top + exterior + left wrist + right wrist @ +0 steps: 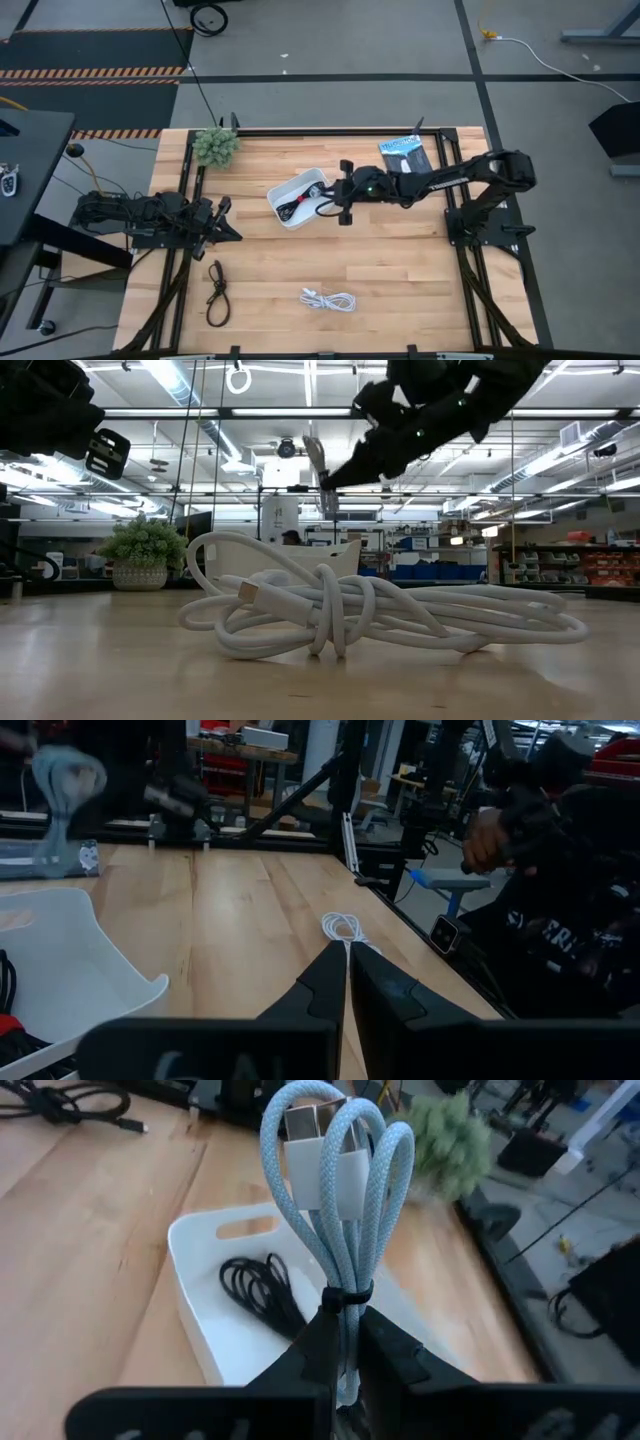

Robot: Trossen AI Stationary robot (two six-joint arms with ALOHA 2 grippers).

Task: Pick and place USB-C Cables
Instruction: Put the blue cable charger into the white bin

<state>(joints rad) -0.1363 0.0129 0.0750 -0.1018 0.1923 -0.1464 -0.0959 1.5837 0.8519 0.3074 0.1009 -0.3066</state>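
My right gripper (333,200) is shut on a grey-blue coiled USB-C cable (335,1180) and hovers over the right end of a white tray (305,182). Inside the tray lies a black cable with a red tie (293,207). A white cable (328,299) rests in a loose bundle on the wood near the table's near edge, large in the low view (380,610). A dark cable (217,292) lies near the near-left corner. My left gripper (232,232) waits shut above the table's left side, touching nothing. My right gripper pinches the grey-blue cable between its two fingers at the bundle's end just behind the black tie (346,1296). The fingers (385,1342) come from the table's right, along the bundle. The coil sticks out past the fingertips, lifted clear above the tray (200,1245).
A flat black-and-blue packet (406,155) lies at the far right of the table. A small potted plant (215,146) stands at the far left corner. Dark frame rails run along the table's edges. A person (560,900) sits beyond the table in the left wrist view.
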